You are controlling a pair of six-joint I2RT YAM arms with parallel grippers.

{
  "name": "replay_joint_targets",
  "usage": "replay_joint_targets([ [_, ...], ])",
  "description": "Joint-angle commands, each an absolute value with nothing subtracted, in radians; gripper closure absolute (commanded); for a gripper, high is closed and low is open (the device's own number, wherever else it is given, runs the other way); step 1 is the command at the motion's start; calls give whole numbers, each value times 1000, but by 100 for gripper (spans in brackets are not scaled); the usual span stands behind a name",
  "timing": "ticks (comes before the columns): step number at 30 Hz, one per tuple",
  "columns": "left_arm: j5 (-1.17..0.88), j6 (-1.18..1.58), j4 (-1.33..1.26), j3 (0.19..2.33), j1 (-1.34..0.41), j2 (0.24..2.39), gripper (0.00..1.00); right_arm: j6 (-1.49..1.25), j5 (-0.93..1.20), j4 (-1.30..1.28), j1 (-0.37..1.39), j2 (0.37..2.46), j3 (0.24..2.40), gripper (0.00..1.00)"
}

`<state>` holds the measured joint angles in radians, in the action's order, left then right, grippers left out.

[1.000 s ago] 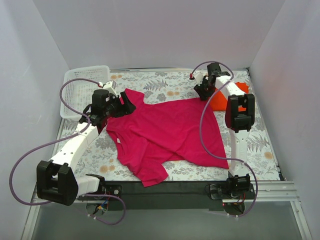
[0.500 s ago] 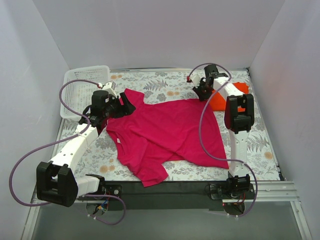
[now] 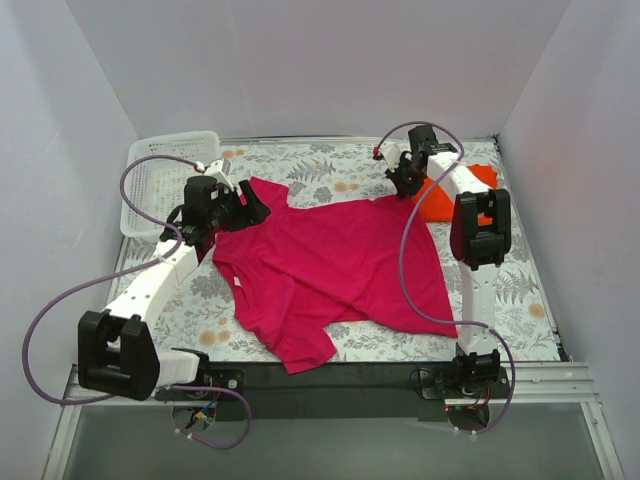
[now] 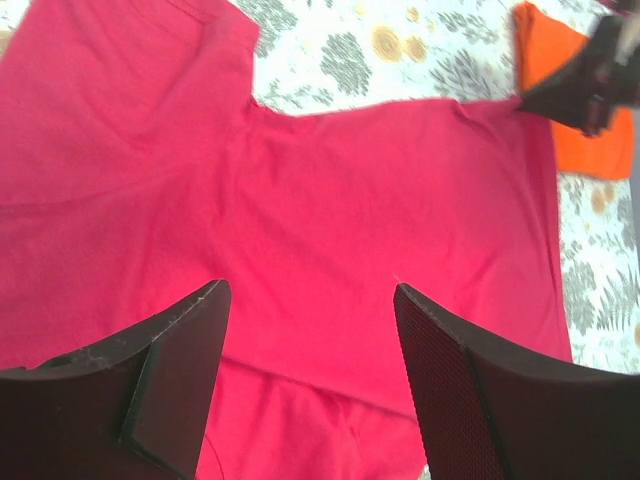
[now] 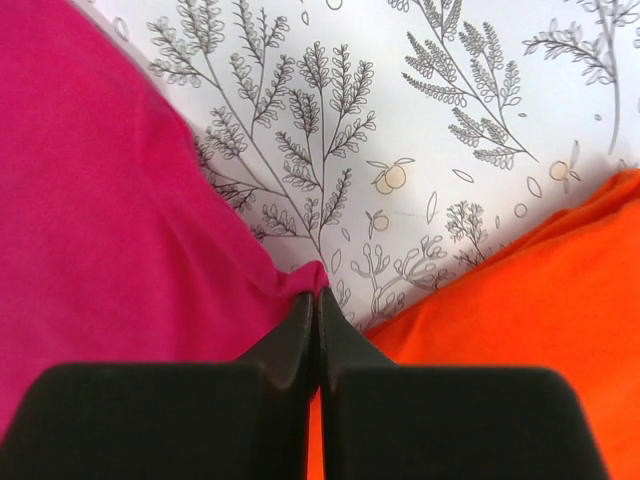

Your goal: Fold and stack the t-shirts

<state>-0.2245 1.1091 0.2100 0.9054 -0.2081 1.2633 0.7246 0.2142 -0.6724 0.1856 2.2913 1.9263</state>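
Near edge of counter (image 3: pixel 520 300): one sleeve of magenta-pink t-shirt (image 3: pixel 330 265), body spread open and mostly flat across the middle, not yet folded. Left of middle: left hand (image 4: pixel 308 290) hovering over the far-left sleeve and shoulder, fingers well apart, nothing held. Farther right: right hand (image 5: pixel 318 296) pinched fully closed on the far-right hem corner of the same shirt, tip of cloth caught between the fingertips. Just right of that corner: orange-red t-shirt (image 5: pixel 520 320), folded flat, close beside the pink corner; touching or not, cannot tell. Far left: white basket (image 3: pixel 165 170), apart from both shirts.

Judged step: start of the first fold, one corner secured, second grip not yet taken. Next move likely calls for closing left hand on sleeve or shoulder, then lifting both ends together, keeping clear of the orange cloth.
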Motion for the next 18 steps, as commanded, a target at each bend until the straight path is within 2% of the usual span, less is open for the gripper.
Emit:
replay_joint_targets([
  [1,-225,1118,167,1003,-173,1370,39,703,255,-640,189,2180,1904,99],
  [9,-117,1063,169,1369,-167,1852,47,710,351,-578,184,2079,1758,99],
  [14,-42,994,187,1599,-167,2040,57,690,402,-563,169,2060,1726,99],
  [18,40,924,193,1722,-167,2157,60,673,422,-552,153,2043,1715,99],
])
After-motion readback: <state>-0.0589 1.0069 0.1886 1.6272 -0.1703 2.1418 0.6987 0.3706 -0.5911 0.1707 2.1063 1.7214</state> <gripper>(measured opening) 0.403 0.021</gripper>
